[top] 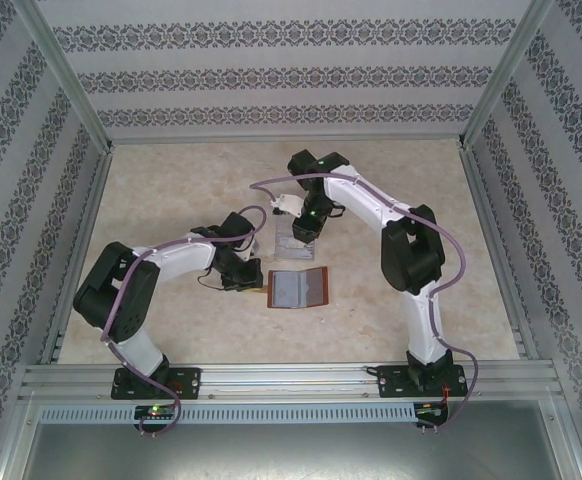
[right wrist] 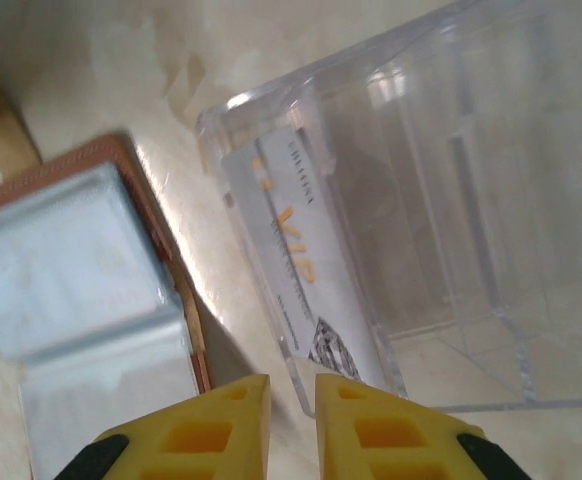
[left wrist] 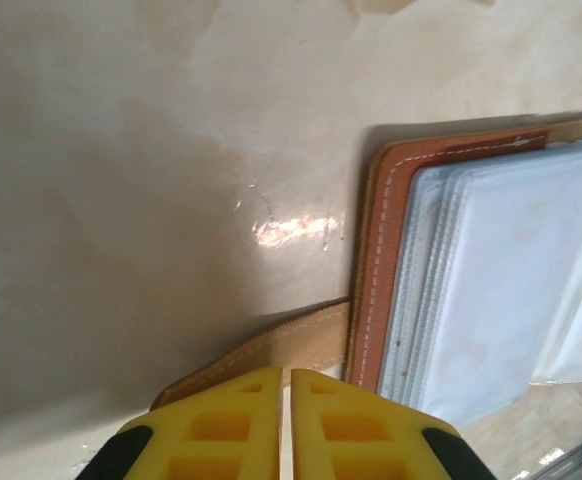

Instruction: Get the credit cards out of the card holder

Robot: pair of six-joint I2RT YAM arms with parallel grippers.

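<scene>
The card holder (top: 298, 289) lies open mid-table, its reddish-brown cover (left wrist: 383, 250) down and bluish-grey sleeves up. My left gripper (left wrist: 286, 385) is shut at the holder's left edge, tips over the tan tab strap (left wrist: 291, 345); whether it pinches the strap is hidden. A pale credit card (right wrist: 291, 250) with orange "VIP" print leans inside the clear plastic tray (right wrist: 451, 150) against its near wall. My right gripper (right wrist: 293, 395) hovers just before that tray corner, jaws slightly open and holding nothing. The holder's sleeves (right wrist: 81, 250) lie in front of it.
The clear tray (top: 293, 240) stands just behind the holder, under the right gripper (top: 304, 232). The left gripper (top: 254, 277) sits low at the holder's left. Patterned walls and metal rails close in the beige table on three sides.
</scene>
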